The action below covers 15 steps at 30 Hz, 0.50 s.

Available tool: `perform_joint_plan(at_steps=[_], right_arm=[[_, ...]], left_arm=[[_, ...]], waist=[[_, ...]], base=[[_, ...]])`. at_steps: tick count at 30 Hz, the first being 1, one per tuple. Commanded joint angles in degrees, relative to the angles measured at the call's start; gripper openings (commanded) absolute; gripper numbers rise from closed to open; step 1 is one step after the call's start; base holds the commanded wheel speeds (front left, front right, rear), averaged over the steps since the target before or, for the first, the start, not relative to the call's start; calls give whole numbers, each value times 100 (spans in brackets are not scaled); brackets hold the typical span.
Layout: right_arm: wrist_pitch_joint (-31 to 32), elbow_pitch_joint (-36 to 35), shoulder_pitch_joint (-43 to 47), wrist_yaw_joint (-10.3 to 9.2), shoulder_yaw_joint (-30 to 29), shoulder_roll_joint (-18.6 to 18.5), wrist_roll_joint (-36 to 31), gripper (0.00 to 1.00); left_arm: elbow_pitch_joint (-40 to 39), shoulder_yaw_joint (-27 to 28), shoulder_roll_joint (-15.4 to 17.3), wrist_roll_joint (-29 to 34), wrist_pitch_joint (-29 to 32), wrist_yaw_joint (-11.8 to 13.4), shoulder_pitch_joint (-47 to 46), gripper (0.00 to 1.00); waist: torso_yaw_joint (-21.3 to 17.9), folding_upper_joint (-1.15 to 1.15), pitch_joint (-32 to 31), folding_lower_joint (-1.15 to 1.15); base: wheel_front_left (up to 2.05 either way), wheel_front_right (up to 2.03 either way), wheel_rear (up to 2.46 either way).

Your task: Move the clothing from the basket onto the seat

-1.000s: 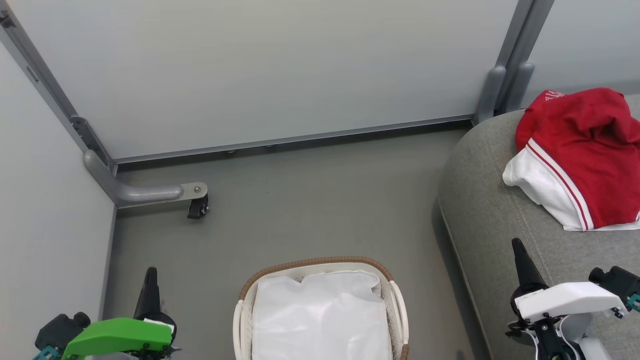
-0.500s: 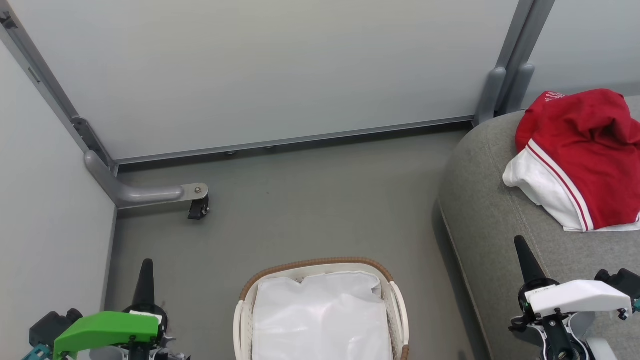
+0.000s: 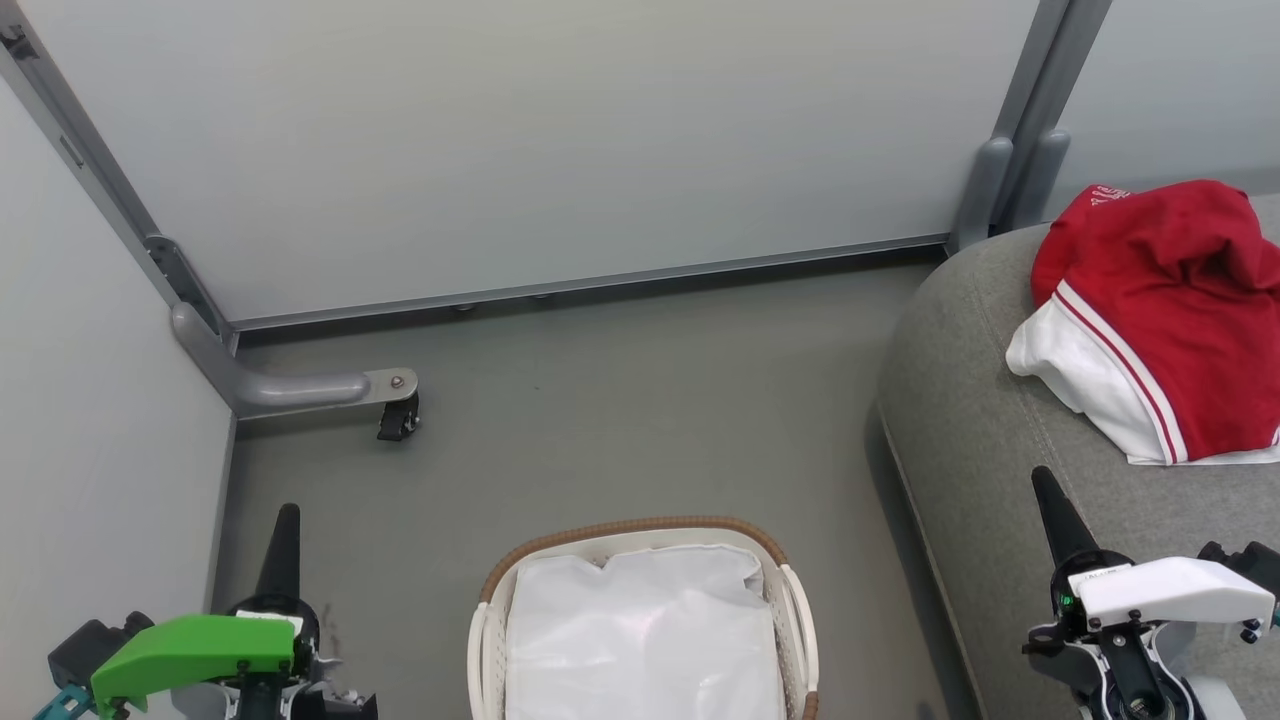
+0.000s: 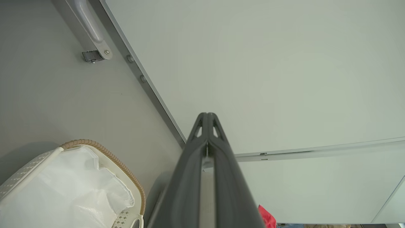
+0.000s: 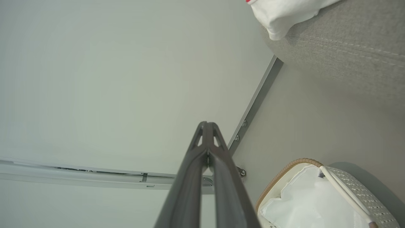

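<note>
**On the seat (image 3: 980,420), clothing (image 3: 1170,300) out of the basket (image 3: 620,528)**

Near the seat's far edge, just in from its rounded corner, the clothing lies in 1 crumpled heap, well apart from the basket on the floor (image 3: 620,400) beside the seat. Its long axis slants from the far edge toward the near edge; the white lettering points to the far edge, and the white panel with striped trim faces the side nearest the basket. Inside the basket I see a white liner (image 3: 640,640) and no red cloth, though its near end is cut off. Both hands are empty, each with its 2 fingers pressed together: the left hand (image 3: 283,512) over the floor, the right hand (image 3: 1042,475) over the seat's near part. To my eye the moving is done, or at its last check; a next move would call for a look under the liner's folds before the arms park.
</note>
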Motion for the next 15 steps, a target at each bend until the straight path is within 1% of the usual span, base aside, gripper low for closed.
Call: perform_joint_plan(at_steps=[1, 15], right_arm=[[43, -56, -98, -4, -29, -35, 133, 0], [214, -101, -102, -4, -90, -41, 769, 0]], left_arm=[[-47, 46, 28, -128, 45, -25, -146, 0], [-86, 136, 31, -692, 215, -46, -212, 0]], waist=[[1, 0, -2, 0], [9, 0, -21, 0]], base=[[0, 0, 0], [0, 0, 0]])
